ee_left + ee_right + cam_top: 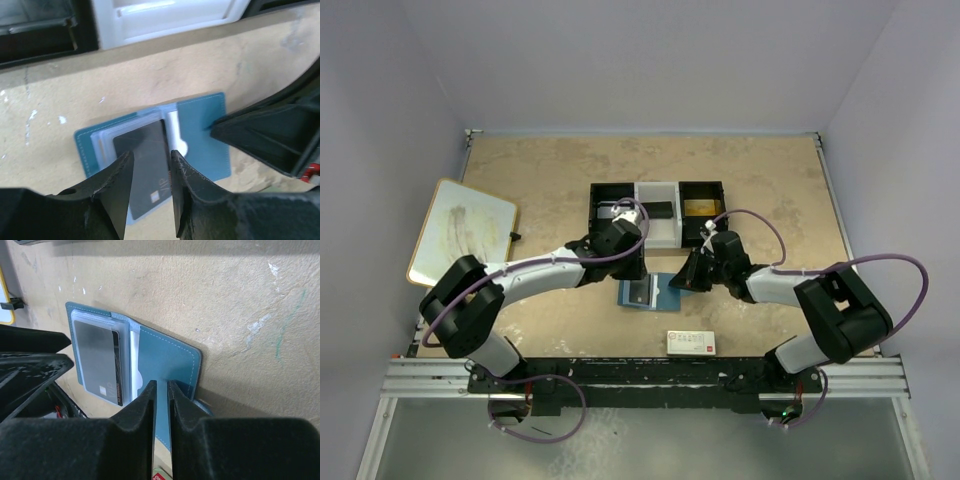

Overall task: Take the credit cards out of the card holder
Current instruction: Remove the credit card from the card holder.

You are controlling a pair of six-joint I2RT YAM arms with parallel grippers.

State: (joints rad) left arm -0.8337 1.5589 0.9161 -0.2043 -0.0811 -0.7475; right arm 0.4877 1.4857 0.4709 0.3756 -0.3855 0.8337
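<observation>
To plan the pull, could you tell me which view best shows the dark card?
Right wrist view: the dark card shows almost whole in the open wallet. In the left wrist view the left tool hides part; from the top it is a speck.

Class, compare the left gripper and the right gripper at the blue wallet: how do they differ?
The left gripper stands open over the dark card; the right gripper is slightly open over the blue wallet at its plain flap. The left gripper is at the pocket half, the right gripper at the other half. Both are low at the opened wallet.
</observation>
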